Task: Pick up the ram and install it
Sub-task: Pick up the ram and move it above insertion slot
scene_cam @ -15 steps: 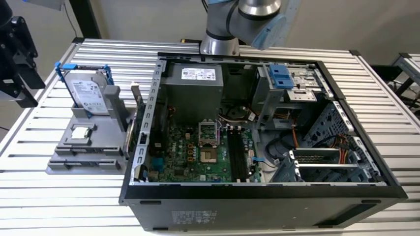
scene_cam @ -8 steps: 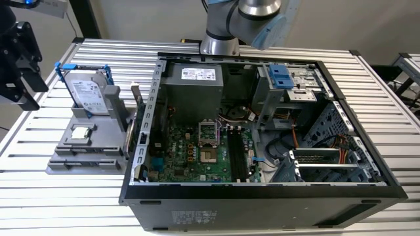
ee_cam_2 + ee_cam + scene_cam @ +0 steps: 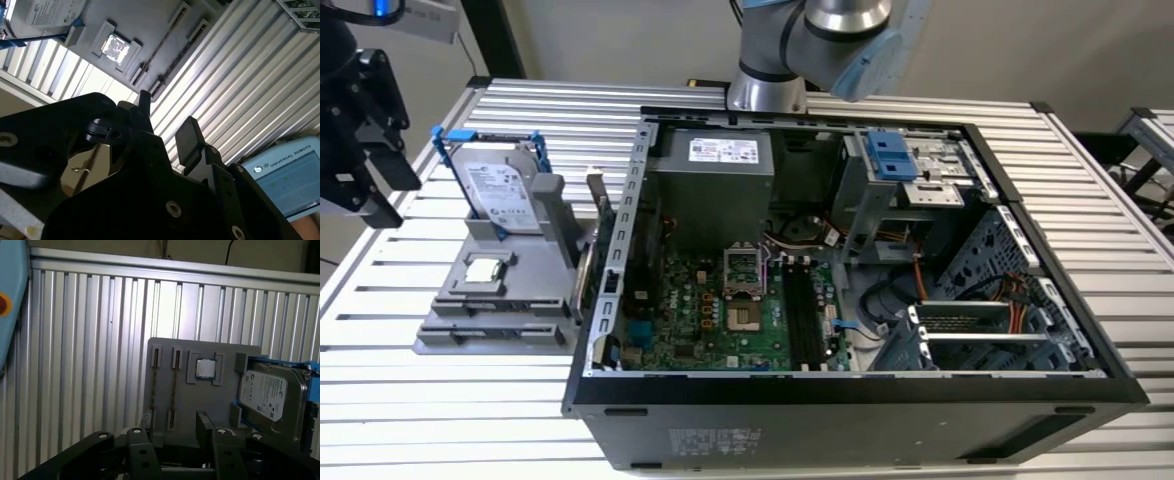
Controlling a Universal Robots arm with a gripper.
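Inspection, remote station.

1. Fingers (image 3: 204, 424): in the first wrist view they sit at lower centre of frame, spread apart with nothing between them. The second wrist view confirms this, with two dark tips at mid-frame and bare slats visible in the gap.
2. Ram (image 3: 173, 385): seated on edge in a narrow slot of the grey holder (image 3: 200, 397), at centre frame in the first wrist view. It shows as a thin dark strip. A second similar slot runs just beside it, toward frame left. The fingers are clear of the ram; I see no contact.
3. Holder contents: a square processor chip (image 3: 205, 368) lies flat in a recess right of the slots. A silver hard drive (image 3: 267, 395) with blue rails is at the holder's right end.
4. Counter (image 3: 75, 340): ribbed aluminium slats; it carries the holder.
5. Exterior view: the open computer case (image 3: 854, 410) fills centre frame, its green motherboard (image 3: 707, 310) exposed. The holder stands just beside the case at frame left. The arm (image 3: 774, 50) rises at top centre.
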